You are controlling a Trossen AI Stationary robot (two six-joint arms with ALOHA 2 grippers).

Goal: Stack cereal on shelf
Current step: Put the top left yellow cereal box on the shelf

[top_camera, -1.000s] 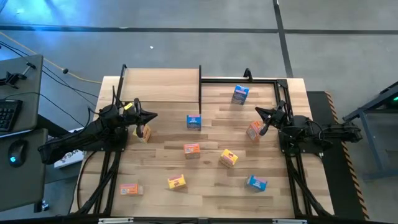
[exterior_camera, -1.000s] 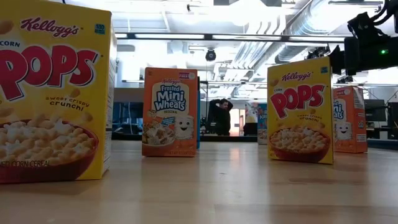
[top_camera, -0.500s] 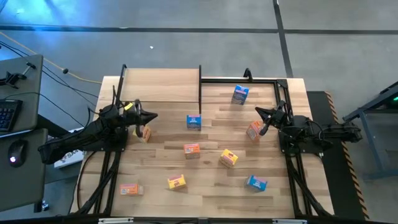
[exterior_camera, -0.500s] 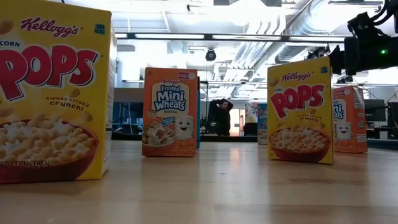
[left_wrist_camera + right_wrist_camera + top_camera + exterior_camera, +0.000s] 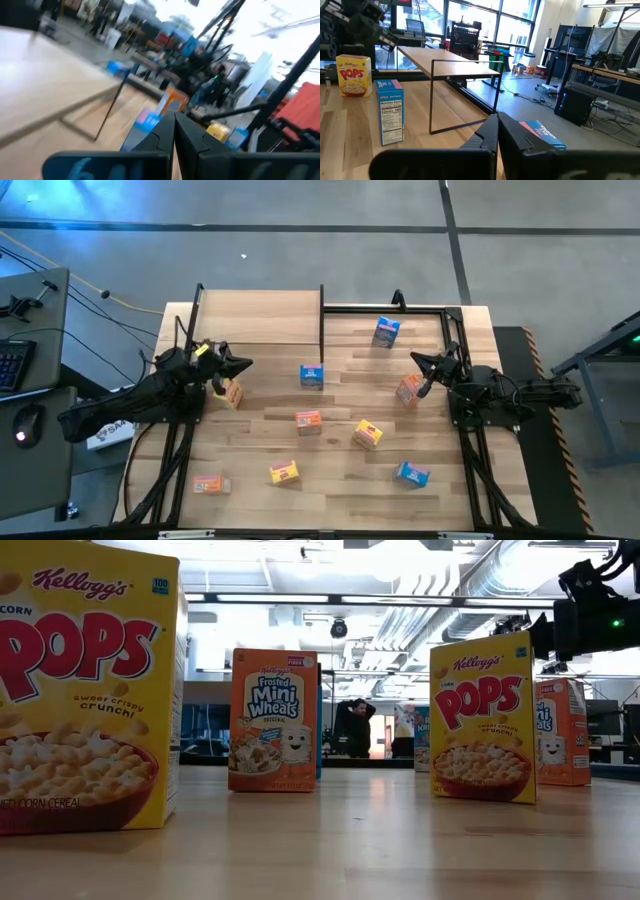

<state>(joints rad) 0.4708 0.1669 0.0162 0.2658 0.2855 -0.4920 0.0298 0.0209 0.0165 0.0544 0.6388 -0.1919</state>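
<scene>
Bright, even light; left wrist view – blurred

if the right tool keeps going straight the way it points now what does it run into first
Likely the blue cereal box standing ahead of the shut right tool, or it passes just beside it and reaches the shelf's black posts. Depth is hard to judge, so that is a guess.

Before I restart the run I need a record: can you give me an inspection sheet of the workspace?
Surface: wooden table, boxes scattered.
Job's things: shelf at the far left, nothing on it; nine cereal boxes on the table, none stacked.
Clutter: nothing seen.
Grippers: left gripper shut, empty, above an orange box near the shelf; right gripper shut, empty, by an orange box.
Cables: cable on the floor, far left.
Surroundings: keyboard and mouse on a desk at left; person in the room behind.
</scene>
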